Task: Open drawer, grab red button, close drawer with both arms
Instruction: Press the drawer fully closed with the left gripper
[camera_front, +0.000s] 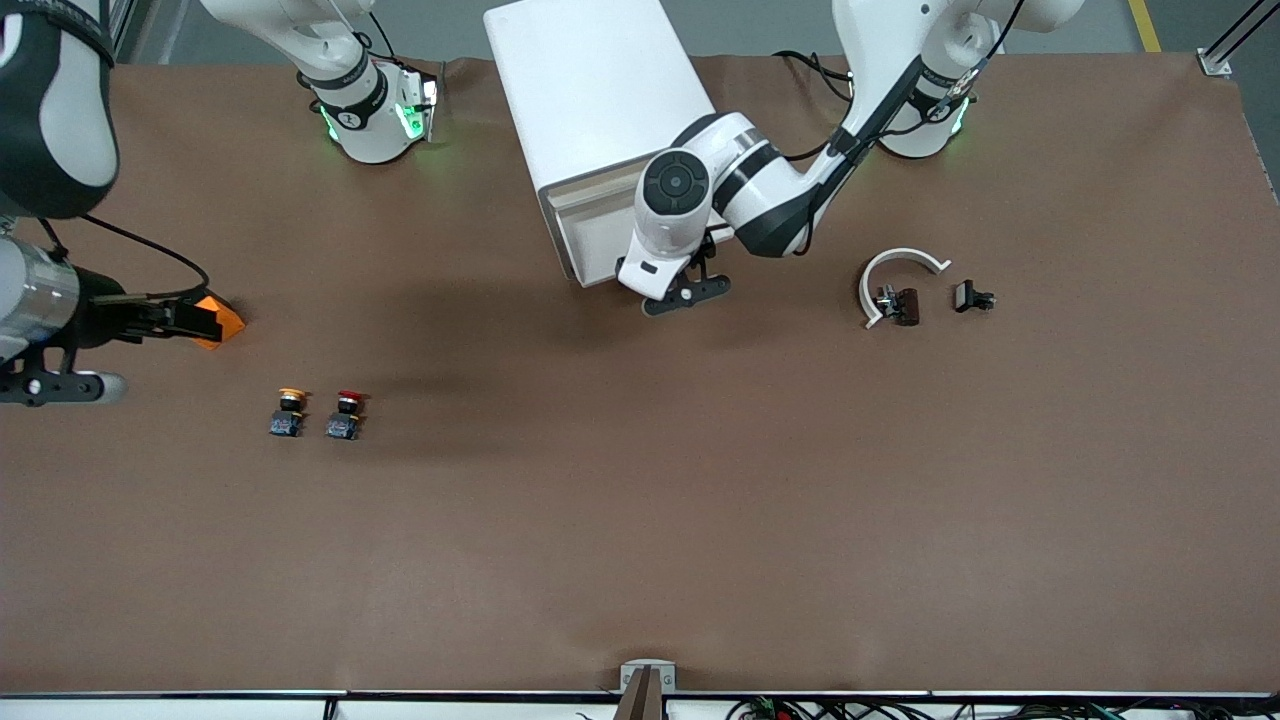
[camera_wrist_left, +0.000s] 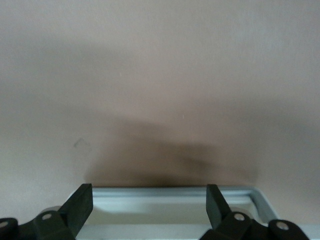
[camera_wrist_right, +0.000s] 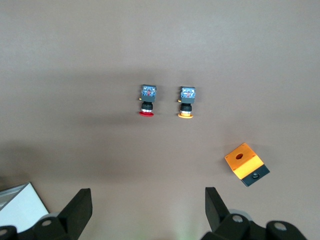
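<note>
The button (camera_front: 346, 414) with the red cap lies on the brown table, toward the right arm's end and nearer to the front camera than the drawer. It also shows in the right wrist view as the red-capped button (camera_wrist_right: 146, 101). My right gripper (camera_wrist_right: 148, 200) hangs high over the table, open and empty; the front view shows this right gripper (camera_front: 195, 320) at the right arm's end. The white drawer cabinet (camera_front: 600, 120) stands between the arms' bases. My left gripper (camera_front: 688, 291) is at the drawer's front, open, its fingers spaced along the drawer's grey lip (camera_wrist_left: 170, 196).
A similar button with an orange-yellow cap (camera_front: 289, 411) lies beside the red one. An orange square block (camera_front: 222, 318) with a hole lies farther back. A white curved piece (camera_front: 893, 268) and two small black parts (camera_front: 972, 297) lie toward the left arm's end.
</note>
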